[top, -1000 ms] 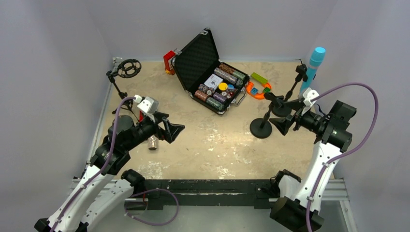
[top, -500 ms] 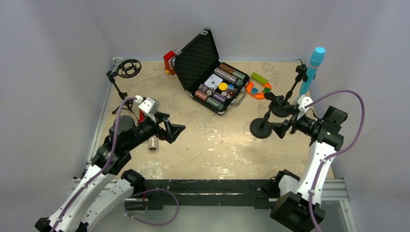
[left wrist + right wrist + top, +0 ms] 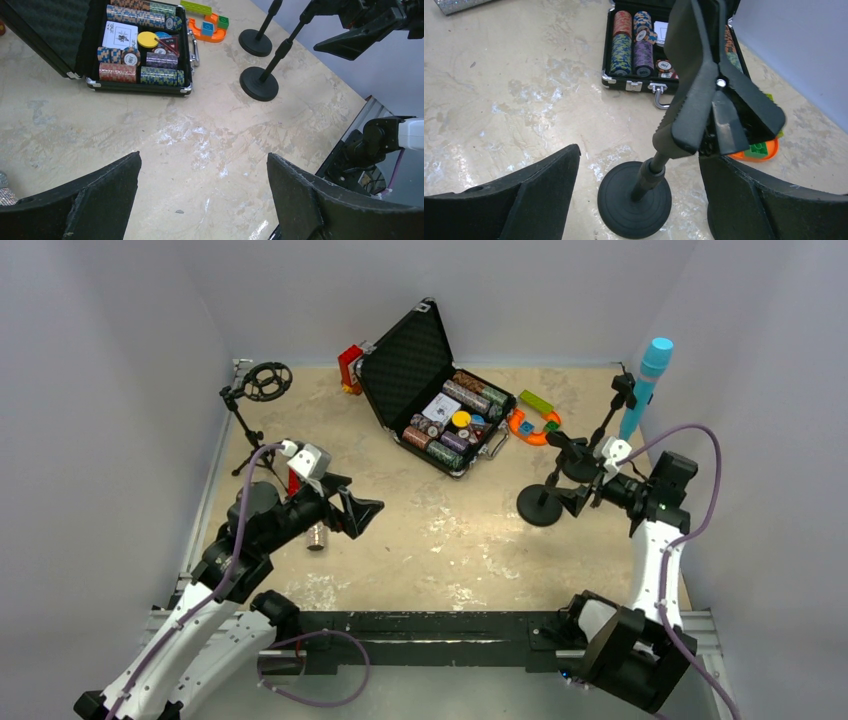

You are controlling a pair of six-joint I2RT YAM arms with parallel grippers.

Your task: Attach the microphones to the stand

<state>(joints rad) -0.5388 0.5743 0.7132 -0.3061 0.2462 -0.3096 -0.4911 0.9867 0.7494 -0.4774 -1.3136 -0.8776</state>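
**Risk note: right hand at an empty stand clip**

Main hazard is the near stand (image 3: 541, 507). The right hand (image 3: 578, 500) is spread wide with the stand's clip (image 3: 719, 100) between its fingers, and it grips nothing. A sideways nudge here would probably slide or tip the stand. The far stand (image 3: 255, 42) is just beside it, so a fall could take the blue mic (image 3: 652, 370) down too. Closing off-centre might twist the clip on its pole.

Lesser hazard: the left hand (image 3: 362, 515), fully open and empty, hovers over bare tabletop (image 3: 450, 540). The silver mic (image 3: 317, 536) lies beside that arm, not ahead of the fingers. Being round, it would likely roll if brushed.

Mics:
- **Blue:** upright on the far stand, by the right wall.
- **Silver:** glittery, flat on the tabletop.
- **Red mic (image 3: 293, 480):** only a sliver shows behind the left arm, so its pose cannot be told.
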